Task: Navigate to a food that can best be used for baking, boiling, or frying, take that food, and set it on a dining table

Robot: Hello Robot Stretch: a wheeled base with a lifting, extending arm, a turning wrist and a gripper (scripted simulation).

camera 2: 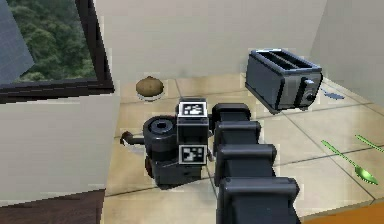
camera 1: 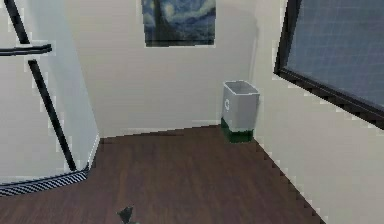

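Facing a room corner, the forward view takes in a dark wood floor meeting cream walls. A white fridge with black trim stands at this view's left. A painting of a swirling blue sky hangs on the far wall, cut off by the top edge. A white bin with a green base stands on the floor in the corner. Beside it, on the wall at the right, is a dark-framed window.

The arm side view looks across a pale tiled worktop. The arm, a dark segmented bar, rises from the bottom edge and reaches out above the worktop. At its far end sit two white squares with black marks. Just left of them is the dark rounded body that carries the jaws. Its thin fingers point toward this view's left, close to a white wall. I cannot tell whether the jaws are apart or together, nor whether they hold anything.

A brown, rounded potato lies on the worktop beyond the jaws, near the back wall and apart from them. It is just right of the corner of the same window, which here shows green trees. A black and silver toaster stands at the back right, well apart from the potato. Thin green utensils lie near the worktop's right edge.
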